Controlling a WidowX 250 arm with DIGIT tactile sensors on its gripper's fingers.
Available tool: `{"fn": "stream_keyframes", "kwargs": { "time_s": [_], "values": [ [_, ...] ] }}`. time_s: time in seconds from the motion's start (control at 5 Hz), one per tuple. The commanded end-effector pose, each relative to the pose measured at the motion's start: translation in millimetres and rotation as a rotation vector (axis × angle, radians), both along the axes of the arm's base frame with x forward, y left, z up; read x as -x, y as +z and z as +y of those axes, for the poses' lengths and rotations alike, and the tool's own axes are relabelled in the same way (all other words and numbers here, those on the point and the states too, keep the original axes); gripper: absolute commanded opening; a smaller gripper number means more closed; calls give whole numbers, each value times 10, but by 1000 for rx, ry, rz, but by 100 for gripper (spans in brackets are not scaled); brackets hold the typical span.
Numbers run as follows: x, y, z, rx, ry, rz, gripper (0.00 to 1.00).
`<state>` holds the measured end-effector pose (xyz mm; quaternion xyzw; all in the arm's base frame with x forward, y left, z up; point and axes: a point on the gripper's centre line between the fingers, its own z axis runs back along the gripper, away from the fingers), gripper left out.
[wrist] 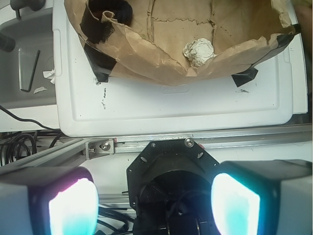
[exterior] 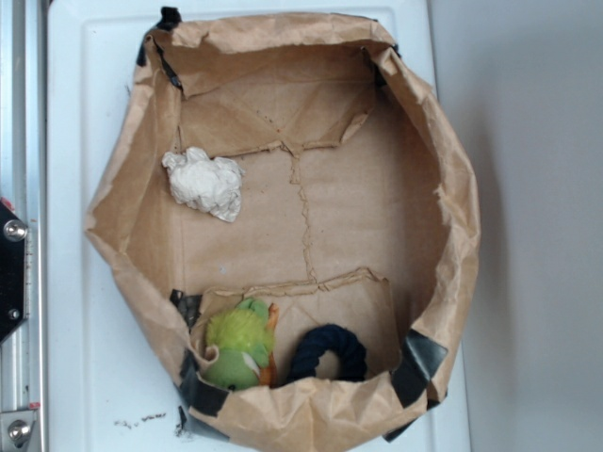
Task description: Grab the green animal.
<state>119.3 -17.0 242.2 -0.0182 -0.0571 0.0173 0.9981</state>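
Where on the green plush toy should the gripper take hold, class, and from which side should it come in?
Probably from straight above, closing across the round fuzzy body of the green plush toy. It lies in a corner of the paper bag, tight against the bag's wall, with the dark rope ring close beside it, so side approaches look blocked. The gripper is open, well outside the bag.

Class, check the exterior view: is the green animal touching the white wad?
No: the green animal lies at the bag's lower edge, well apart from the white wad.
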Motion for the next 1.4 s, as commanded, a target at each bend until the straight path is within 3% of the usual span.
{"fn": "stream_keyframes", "kwargs": {
  "time_s": [0.0,0.4,0.6,0.8,1.0,1.2],
  "values": [
    [0,0,0,0,0,0,100],
    [-341,-83,-242,-244,184,33,100],
    [-591,-156,-142,-137,290,81,100],
    [-771,-288,67,-62,354,76,100],
    [-818,-431,410,48,430,4,100],
    [-938,-490,528,113,487,8,100]
  ]
}}
